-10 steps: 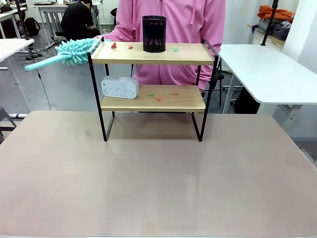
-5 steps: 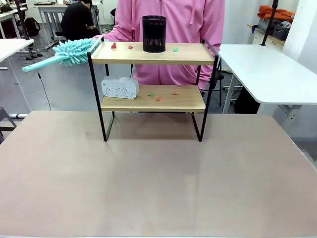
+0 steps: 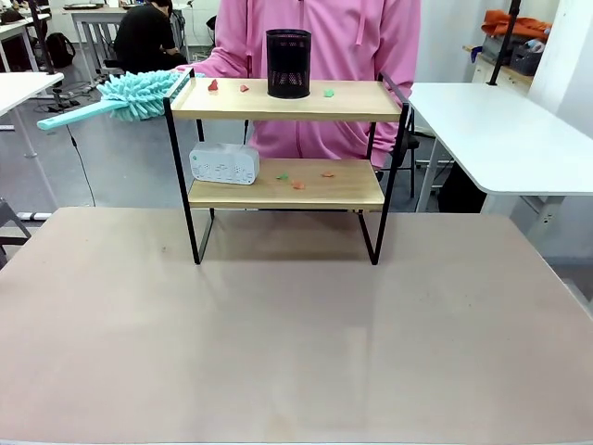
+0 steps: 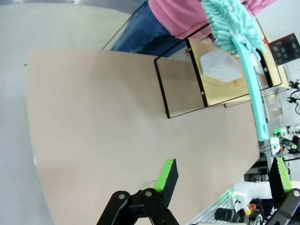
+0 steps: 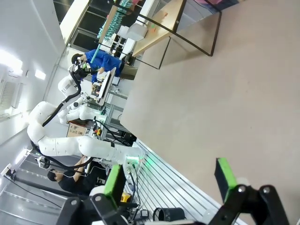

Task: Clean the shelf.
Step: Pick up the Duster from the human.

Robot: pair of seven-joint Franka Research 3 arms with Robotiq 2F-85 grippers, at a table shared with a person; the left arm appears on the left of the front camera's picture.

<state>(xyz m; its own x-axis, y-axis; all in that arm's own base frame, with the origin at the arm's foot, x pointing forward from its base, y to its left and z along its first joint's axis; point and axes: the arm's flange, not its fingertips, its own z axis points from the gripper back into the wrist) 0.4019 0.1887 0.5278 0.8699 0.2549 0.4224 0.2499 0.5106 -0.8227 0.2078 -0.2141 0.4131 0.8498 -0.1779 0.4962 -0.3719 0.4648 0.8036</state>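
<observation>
Front view: the shelf stands at the far side of the brown table, in the middle, right in front of a person in a pink top. It has two wooden boards in a thin black frame. On the top board sits a black mesh cup, near the middle. Little bits lie around it: a red bit to the left and a green bit to the right. On the bottom board a white box sits at the left end, and some small orange bits lie beside it, near the middle.

A fluffy teal duster is at the left end of the top board. Its soft head is just beside the black side rail, and its long handle sticks out to the left, over the floor (I cannot tell what is holding it up).

In the left wrist view, the left gripper is up above the near part of the table, well apart from the shelf. Its two green fingers are spread wide, with nothing between them.

In the right wrist view, the right gripper is also wide apart and has hold of nothing. It too is far from the shelf.
</observation>
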